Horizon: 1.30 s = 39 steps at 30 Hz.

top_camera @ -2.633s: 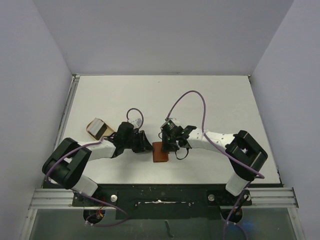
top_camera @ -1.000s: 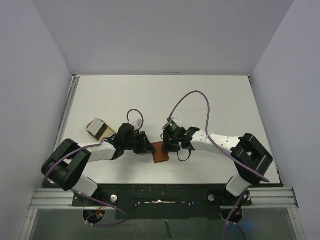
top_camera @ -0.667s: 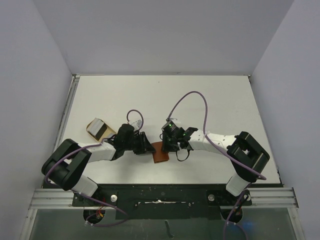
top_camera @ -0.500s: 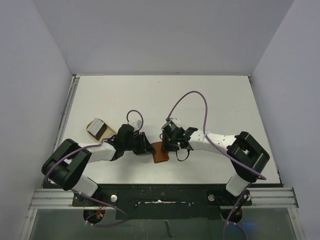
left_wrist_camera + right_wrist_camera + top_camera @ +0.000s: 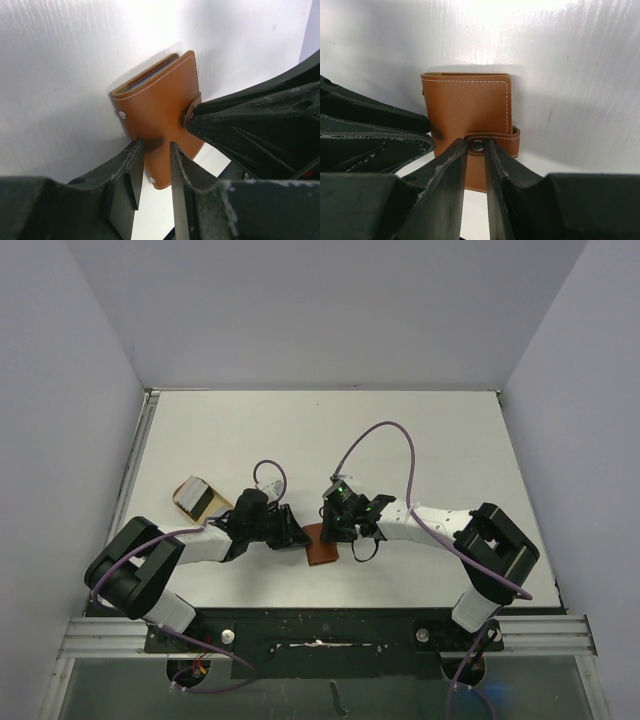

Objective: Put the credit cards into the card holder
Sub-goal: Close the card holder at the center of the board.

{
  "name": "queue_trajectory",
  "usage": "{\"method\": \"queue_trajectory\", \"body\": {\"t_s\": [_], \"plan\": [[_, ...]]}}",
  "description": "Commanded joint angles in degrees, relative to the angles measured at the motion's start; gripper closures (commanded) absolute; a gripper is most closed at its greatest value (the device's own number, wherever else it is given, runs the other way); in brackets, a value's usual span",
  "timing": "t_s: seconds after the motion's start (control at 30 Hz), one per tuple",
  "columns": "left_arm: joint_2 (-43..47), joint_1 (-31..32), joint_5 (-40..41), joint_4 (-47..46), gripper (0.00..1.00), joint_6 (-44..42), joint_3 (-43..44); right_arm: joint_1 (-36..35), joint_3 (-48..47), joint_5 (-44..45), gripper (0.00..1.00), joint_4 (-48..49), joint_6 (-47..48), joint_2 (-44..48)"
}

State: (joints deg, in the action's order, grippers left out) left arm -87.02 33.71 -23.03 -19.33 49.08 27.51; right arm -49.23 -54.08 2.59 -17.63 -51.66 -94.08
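Card holder [image 5: 321, 545] lies folded on the desk [image 5: 420, 440]. No loose credit cards show, so loading looks done and only snapping remains. Left fingers [image 5: 132, 175] at its edge and right fingers [image 5: 455, 165] flanking the snap button [image 5: 478, 145] are nearly closed; I cannot tell whether either grips.

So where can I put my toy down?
The far half of the table is bare, up to the back wall. The right side, beyond the right arm, is free too. It's crowded front and middle, where the left gripper and right gripper meet at the wallet; a tan dish sits left.
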Motion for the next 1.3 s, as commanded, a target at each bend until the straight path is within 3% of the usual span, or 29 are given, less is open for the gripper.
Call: {"method": "queue_trajectory", "body": {"t_s": [0.0, 1.27], "plan": [[0.0, 0.3, -0.9, -3.4, 0.74, 0.1, 0.0, -0.5, -0.4, -0.8, 0.77, 3.0, 0.0, 0.1], [0.6, 0.2, -0.4, -2.9, 0.74, 0.0, -0.1, -0.6, -1.0, 1.1, 0.93, -10.4, -0.5, -10.3]]}}
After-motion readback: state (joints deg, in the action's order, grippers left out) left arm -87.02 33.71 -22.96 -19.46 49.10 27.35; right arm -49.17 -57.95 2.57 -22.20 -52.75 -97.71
